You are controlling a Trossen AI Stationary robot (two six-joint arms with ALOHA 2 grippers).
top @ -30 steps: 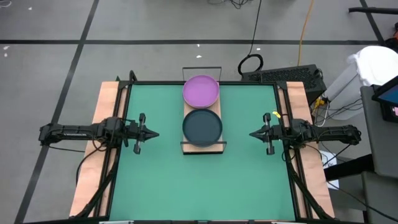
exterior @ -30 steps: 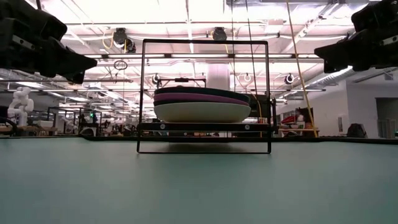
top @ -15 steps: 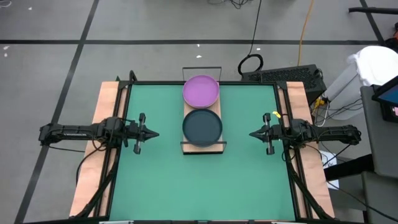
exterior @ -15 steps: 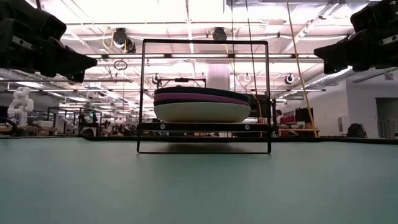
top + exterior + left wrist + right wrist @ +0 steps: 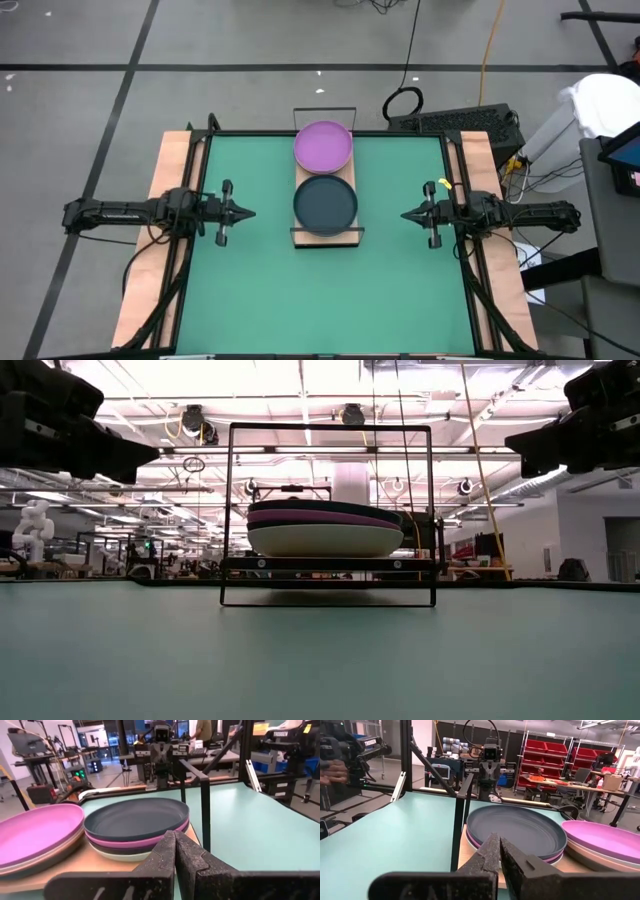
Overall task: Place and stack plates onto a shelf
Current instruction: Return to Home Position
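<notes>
Plates [image 5: 325, 203], round, stacked grey and purple, sitting on long light wood shelf [image 5: 325, 238] mid-frame, left gripper [image 5: 247, 214] and right gripper [image 5: 405, 215] flanking, fingers [image 5: 162, 857] pressed together.

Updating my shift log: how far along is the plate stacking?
Done: two stacks on the shelf, topped by a dark grey plate and a purple plate. In hand: nothing; left gripper and right gripper shut, empty, flanking the shelf. Left: no loose plates visible.

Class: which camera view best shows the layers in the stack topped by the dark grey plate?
The left wrist view: the stack shows its dark top plus purple and pale edges beneath. The low view gives edges only, the high view only the top plate, the right wrist view fewer layers.
</notes>
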